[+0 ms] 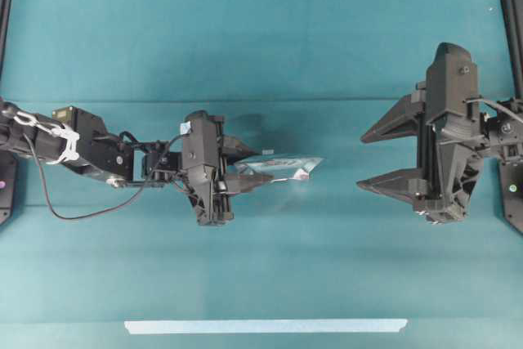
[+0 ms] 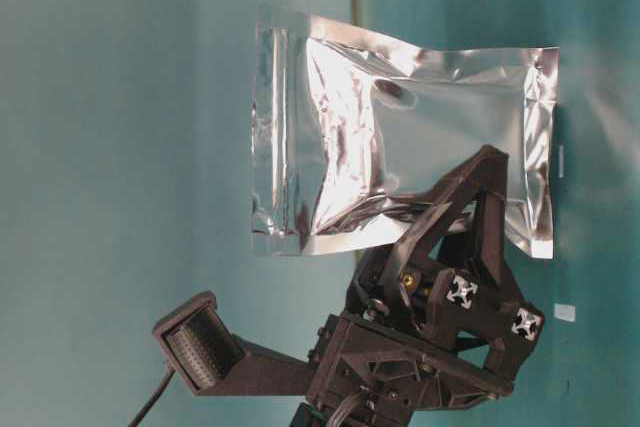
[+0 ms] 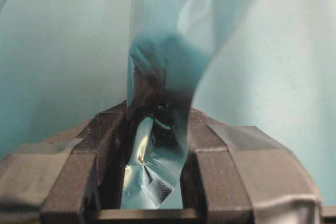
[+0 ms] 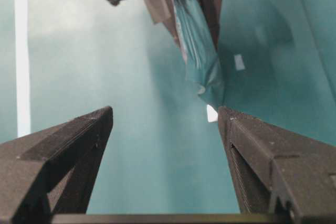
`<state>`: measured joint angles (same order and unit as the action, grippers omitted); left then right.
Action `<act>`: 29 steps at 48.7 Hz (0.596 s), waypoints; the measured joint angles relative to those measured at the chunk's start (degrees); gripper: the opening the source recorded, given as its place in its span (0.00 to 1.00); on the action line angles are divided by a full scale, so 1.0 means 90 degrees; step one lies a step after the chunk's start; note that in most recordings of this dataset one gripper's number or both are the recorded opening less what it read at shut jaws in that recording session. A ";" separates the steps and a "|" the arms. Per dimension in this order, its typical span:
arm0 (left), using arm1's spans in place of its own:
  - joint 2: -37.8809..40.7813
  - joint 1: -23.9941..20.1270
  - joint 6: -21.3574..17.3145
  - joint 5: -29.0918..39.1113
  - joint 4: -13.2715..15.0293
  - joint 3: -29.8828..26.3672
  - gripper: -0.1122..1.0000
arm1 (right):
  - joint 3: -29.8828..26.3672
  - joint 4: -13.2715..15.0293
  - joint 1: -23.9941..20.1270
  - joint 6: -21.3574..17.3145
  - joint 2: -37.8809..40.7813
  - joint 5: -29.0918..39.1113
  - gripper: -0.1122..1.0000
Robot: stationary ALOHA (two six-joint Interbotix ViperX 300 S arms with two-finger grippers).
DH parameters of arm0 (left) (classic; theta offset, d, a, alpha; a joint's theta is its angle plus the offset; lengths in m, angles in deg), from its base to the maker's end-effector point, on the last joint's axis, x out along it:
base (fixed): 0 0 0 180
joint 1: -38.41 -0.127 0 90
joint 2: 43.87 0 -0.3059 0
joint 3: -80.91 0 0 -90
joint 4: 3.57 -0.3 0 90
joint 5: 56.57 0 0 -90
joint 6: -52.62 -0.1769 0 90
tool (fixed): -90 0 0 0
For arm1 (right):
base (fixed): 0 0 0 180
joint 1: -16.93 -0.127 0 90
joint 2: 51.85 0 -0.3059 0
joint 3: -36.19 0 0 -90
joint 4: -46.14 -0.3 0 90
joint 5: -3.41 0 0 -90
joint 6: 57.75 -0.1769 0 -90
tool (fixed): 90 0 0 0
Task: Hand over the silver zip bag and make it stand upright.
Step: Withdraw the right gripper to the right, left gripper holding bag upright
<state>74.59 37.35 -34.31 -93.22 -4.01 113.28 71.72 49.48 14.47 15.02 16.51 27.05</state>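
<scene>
Right end effector [image 1: 377, 158] stood released; left end effector [image 1: 252, 166] clenched the silver zip bag [image 1: 286, 167], which should be let go upright.

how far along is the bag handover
Done: the left gripper has the silver zip bag clamped by one edge, standing upright on the table. In hand: the right gripper is open, facing the bag with a gap between. Left: let go of the bag.

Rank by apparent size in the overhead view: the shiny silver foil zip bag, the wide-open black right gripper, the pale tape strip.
1. Right gripper, largest, though it may sit nearer the camera.
2. Pale tape strip, long but thin.
3. Silver zip bag, seen nearly edge-on, so smallest.
</scene>
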 measured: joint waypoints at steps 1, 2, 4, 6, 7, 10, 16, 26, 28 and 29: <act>0.0000 0.0000 0.0000 -0.0010 0.0000 0.0000 0.35 | 0.0010 0.0000 -0.0010 0.0000 0.0000 0.0000 0.88; 0.0000 0.0000 0.0000 -0.0010 -0.0010 0.0010 0.35 | 0.0000 0.0000 -0.0010 -0.0010 0.0000 0.0000 0.88; 0.0000 0.0000 0.0010 -0.0010 -0.0010 0.0010 0.35 | 0.0000 0.0000 0.0000 0.0000 0.0000 0.0000 0.88; 0.0000 0.0000 0.0000 -0.0010 0.0000 0.0010 0.35 | 0.0000 0.0000 0.0000 -0.0010 0.0000 0.0000 0.88; 0.0010 0.0000 0.0000 0.0000 0.0000 0.0010 0.35 | 0.0000 0.0000 -0.0010 -0.0010 0.0000 -0.0010 0.88; 0.0000 0.0000 0.0000 0.0000 0.0000 0.0010 0.35 | 0.0000 0.0000 0.0000 0.0000 0.0000 0.0000 0.88; 0.0000 0.0000 0.0010 -0.0010 0.0000 0.0010 0.35 | 0.0000 -0.0010 0.0000 -0.0010 -0.0010 0.0000 0.88; 0.0000 0.0000 0.0010 0.0039 -0.0010 0.0010 0.35 | 0.0010 0.0000 0.0000 0.0000 0.0000 0.0000 0.88; 0.0000 0.0010 0.0010 0.0059 -0.0010 0.0010 0.35 | 0.0000 0.0000 0.0000 -0.0010 0.0000 0.0000 0.88; 0.0000 0.0010 0.0000 0.0068 -0.0010 0.0010 0.35 | 0.0000 0.0000 -0.0010 0.0000 0.0000 0.0000 0.88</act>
<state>74.59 37.44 -34.31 -92.60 -4.10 113.37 71.72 49.48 14.38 15.02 16.51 27.05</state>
